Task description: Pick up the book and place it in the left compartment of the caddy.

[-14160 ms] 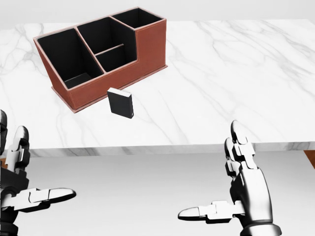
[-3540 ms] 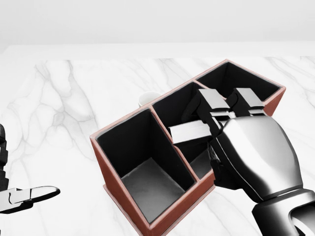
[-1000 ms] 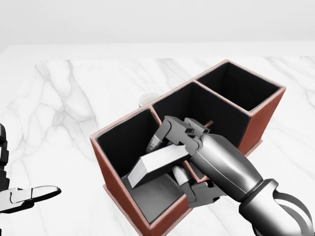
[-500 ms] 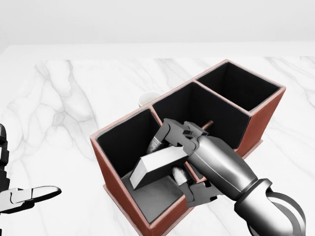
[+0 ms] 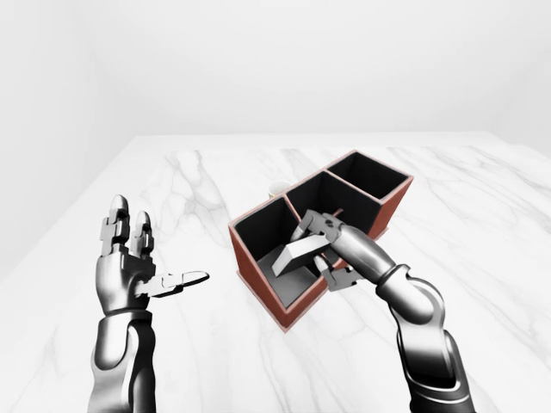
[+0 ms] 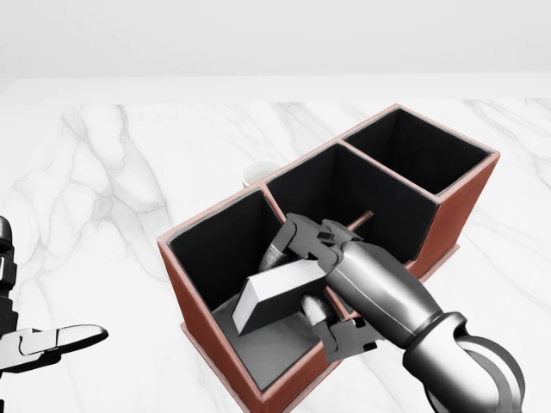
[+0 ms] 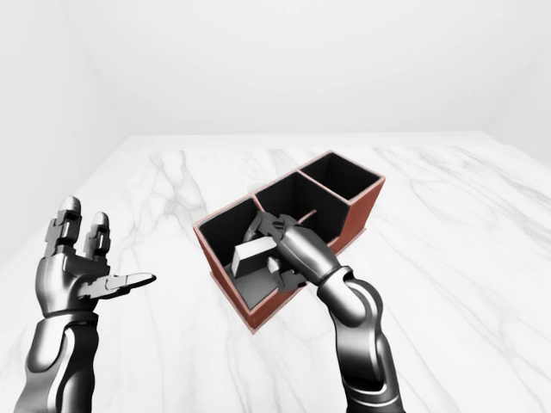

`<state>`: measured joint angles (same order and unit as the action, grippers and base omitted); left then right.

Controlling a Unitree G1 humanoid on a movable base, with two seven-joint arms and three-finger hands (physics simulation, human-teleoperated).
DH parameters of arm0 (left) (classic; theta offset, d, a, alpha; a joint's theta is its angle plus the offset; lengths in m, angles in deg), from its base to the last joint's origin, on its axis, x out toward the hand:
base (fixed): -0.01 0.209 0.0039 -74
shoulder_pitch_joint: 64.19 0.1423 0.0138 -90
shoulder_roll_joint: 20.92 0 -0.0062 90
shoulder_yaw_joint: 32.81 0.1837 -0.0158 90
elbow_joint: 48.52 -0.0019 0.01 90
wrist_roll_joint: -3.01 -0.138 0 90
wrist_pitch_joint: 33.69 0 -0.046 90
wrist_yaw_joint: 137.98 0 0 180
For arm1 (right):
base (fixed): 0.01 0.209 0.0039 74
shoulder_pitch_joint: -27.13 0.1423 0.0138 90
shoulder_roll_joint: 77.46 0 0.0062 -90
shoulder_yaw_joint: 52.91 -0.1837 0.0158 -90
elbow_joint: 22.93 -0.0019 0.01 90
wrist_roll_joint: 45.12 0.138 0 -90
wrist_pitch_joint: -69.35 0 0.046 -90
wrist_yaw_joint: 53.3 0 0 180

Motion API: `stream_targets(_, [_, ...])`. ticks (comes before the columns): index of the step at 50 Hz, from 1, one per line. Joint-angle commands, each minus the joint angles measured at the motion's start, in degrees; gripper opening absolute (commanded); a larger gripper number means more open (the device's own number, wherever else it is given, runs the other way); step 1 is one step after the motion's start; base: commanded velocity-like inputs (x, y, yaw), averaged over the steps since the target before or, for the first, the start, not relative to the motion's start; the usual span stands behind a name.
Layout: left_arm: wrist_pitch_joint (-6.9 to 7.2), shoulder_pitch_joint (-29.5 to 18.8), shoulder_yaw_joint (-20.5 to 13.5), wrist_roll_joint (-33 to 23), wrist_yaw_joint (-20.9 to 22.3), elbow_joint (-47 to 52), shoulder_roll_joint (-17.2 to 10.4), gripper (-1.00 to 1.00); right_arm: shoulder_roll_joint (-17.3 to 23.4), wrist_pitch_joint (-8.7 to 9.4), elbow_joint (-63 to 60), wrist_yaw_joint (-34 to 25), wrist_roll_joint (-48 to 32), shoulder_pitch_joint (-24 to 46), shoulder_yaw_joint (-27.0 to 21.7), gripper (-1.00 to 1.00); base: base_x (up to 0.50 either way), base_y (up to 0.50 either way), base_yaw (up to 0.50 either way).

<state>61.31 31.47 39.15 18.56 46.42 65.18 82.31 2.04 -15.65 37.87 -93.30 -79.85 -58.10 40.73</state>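
The red-brown caddy (image 6: 198, 344) with black insides stands on the white marble table (image 6: 103, 172). My right hand (image 6: 297, 275) is shut on the book (image 6: 274, 292), which shows grey and lies tilted, its lower end down inside the caddy's left compartment (image 6: 271, 348). The fingers (image 6: 293, 237) reach over the divider between the left and middle compartments. My left hand (image 5: 142, 267) is open and empty, held up well to the left of the caddy.
A small white round thing (image 6: 258, 172) shows just above the caddy's upper wall. The caddy's middle (image 6: 362, 194) and right (image 6: 422, 151) compartments show black insides. The marble table spreads wide on all sides.
The book has sunk slightly lower into the left compartment with my right hand still closed on it. The left hand has not moved.
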Motion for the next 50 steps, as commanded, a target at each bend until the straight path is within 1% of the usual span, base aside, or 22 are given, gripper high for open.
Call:
stream_targets(1, [0.0, -0.1, 0.2, -0.3, 0.1, -0.6, 0.0, 1.0, -0.7, 0.0, -0.1, 0.8, 0.7, 0.7, -0.4, -1.0, 0.0, 0.0, 0.0])
stream_targets(14, [0.0, 0.0, 0.0, -0.1, 0.0, 0.2, 0.0, 1.0, -1.1, 0.0, 3.3, 3.6, 1.1, 0.5, -0.6, -1.0, 0.0, 0.0, 0.0])
stream_targets(17, [0.0, 0.1, 0.0, -0.1, 0.1, 0.0, 0.0, 1.0, -1.2, 0.0, 3.2, 3.6, 1.2, 0.2, -0.1, -1.0, 0.0, 0.0, 0.0])
stream_targets(24, [0.0, 0.2, 0.0, 0.0, 0.1, 0.5, 0.1, 1.0, -1.7, 0.0, 6.0, 6.0, 1.6, -0.9, 0.2, -1.0, 0.0, 0.0, 0.0])
stream_targets(27, [0.0, 0.1, -0.1, 0.0, 0.1, 0.3, 0.1, 1.0, -1.9, 0.0, 7.0, 6.7, 1.2, -1.7, 1.3, -1.0, 0.0, 0.0, 0.0])
stream_targets(35, [0.0, 0.1, -0.1, 0.0, 0.1, 0.2, 0.1, 1.0, -2.3, 0.0, 6.5, 6.5, -0.4, -1.6, 2.4, -1.0, 0.0, 0.0, 0.0])
stream_targets(40, [0.0, 0.1, -0.3, 0.3, 0.2, 0.3, 0.0, 1.0, -2.4, 0.0, 5.9, 6.9, -1.6, -1.2, 2.3, -1.0, 0.0, 0.0, 0.0])
stream_targets(45, [0.0, 0.2, -0.1, 0.1, 0.2, 0.3, 0.1, 1.0, -2.9, 0.0, 3.9, 7.8, -5.5, -2.1, 4.0, -1.0, 0.0, 0.0, 0.0])
stream_targets(50, [0.0, 0.2, -0.3, 0.3, 0.2, 0.6, 0.0, 1.0, -3.4, 0.0, 2.1, 7.8, -8.0, -1.8, 4.4, -1.0, 0.0, 0.0, 0.0])
